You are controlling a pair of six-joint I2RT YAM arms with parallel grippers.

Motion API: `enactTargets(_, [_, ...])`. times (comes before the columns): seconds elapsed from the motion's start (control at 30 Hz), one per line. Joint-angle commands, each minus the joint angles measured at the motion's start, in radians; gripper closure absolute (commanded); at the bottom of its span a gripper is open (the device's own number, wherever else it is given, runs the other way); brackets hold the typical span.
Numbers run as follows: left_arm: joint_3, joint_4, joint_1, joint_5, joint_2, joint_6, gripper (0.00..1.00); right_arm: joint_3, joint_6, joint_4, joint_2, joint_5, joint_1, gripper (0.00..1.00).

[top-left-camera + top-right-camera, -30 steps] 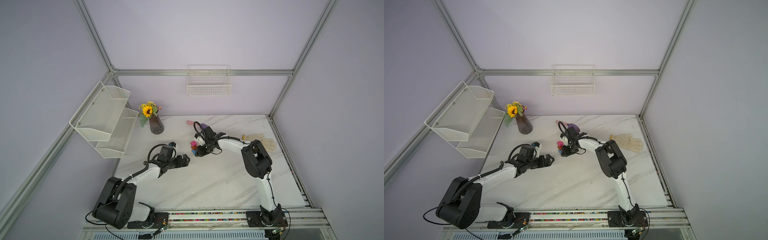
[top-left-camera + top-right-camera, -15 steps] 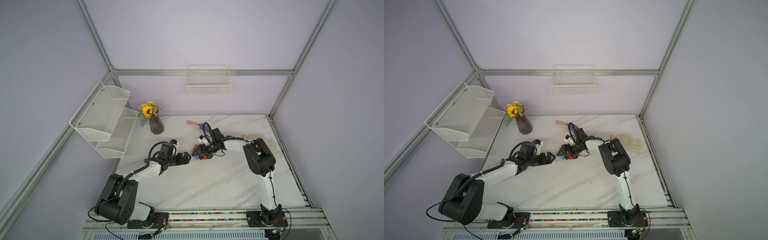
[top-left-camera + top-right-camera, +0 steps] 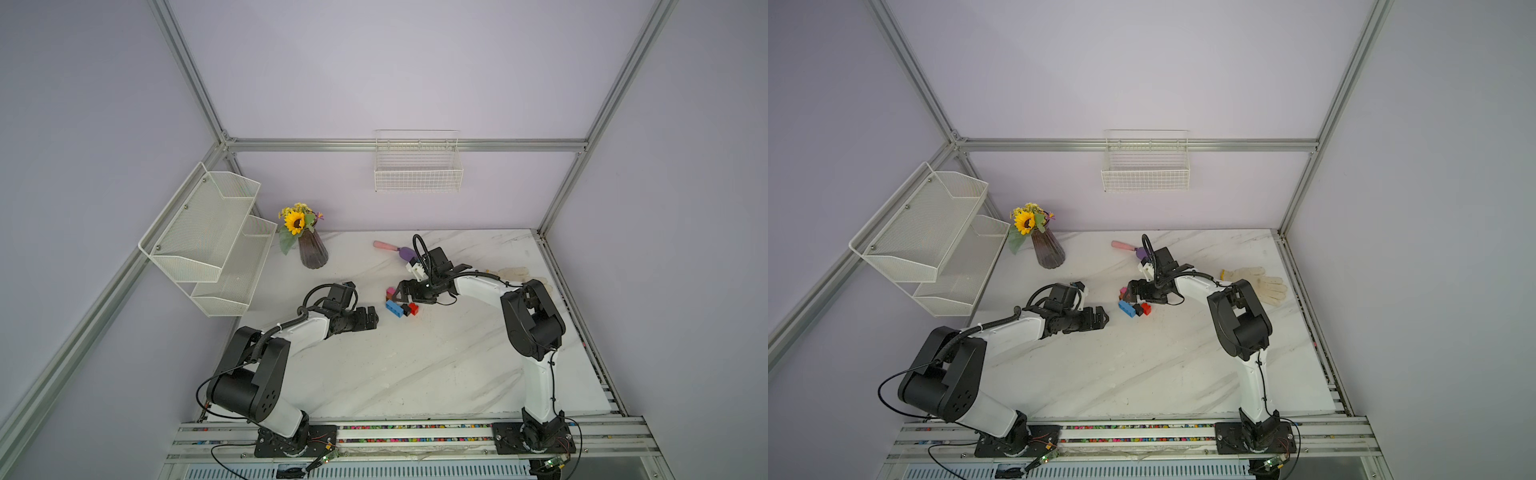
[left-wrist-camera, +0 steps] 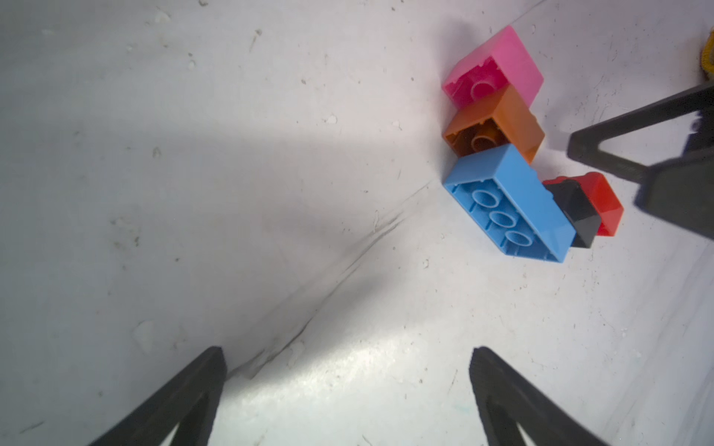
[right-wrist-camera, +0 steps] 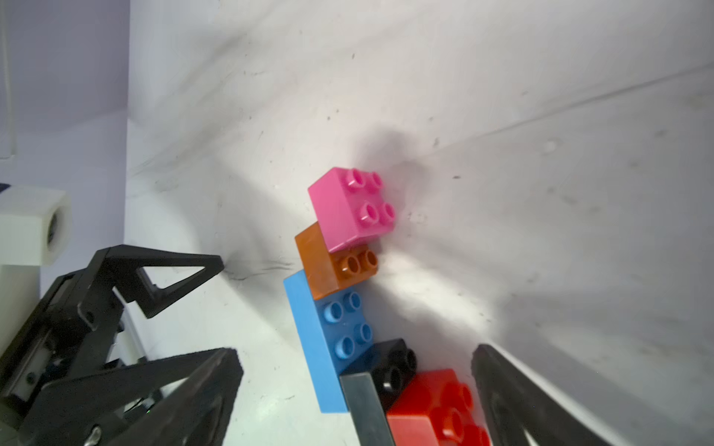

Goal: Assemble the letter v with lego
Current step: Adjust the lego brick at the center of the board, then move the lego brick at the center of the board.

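While both arms reach in over the white table [image 3: 1142, 365], the lego [image 3: 400, 303] lies near the middle of it, between the two grippers. All five bricks are stuck together in a stepped V, and the V is tipped over on its side. The long blue brick [image 4: 517, 200] is the bottom of the V. On one end of it sits the orange brick [image 4: 502, 123], and the pink brick [image 4: 498, 65] sits on that, one step out. On the other end sits the black brick [image 5: 390, 367], and the red brick [image 5: 425, 405] sits on that, one step out the other way. The bumps face the right gripper [image 3: 400, 293] and the hollow undersides face the left gripper [image 4: 347, 355]. The left gripper has its jaws wide apart and holds nothing; it is near the lego but not touching it. The right gripper also has its jaws spread wide and grips nothing. It is just beside the lego, and in the right wrist view the black and red end shows between its two fingers. Whether a finger touches the red brick cannot be told. A trowel [image 3: 1127, 247] lies behind the right gripper, a white glove [image 3: 1262, 282] lies off to the right, and a vase [image 3: 1049, 253] with a sunflower stands at the back left.
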Motion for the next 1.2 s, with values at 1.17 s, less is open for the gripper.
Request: enactTargets(1.17, [0.253, -0.133, -0.231, -0.224, 0.315, 0.029, 0.00, -0.504, -0.028, 0.094, -0.571, 0.712, -0.047, 0.03])
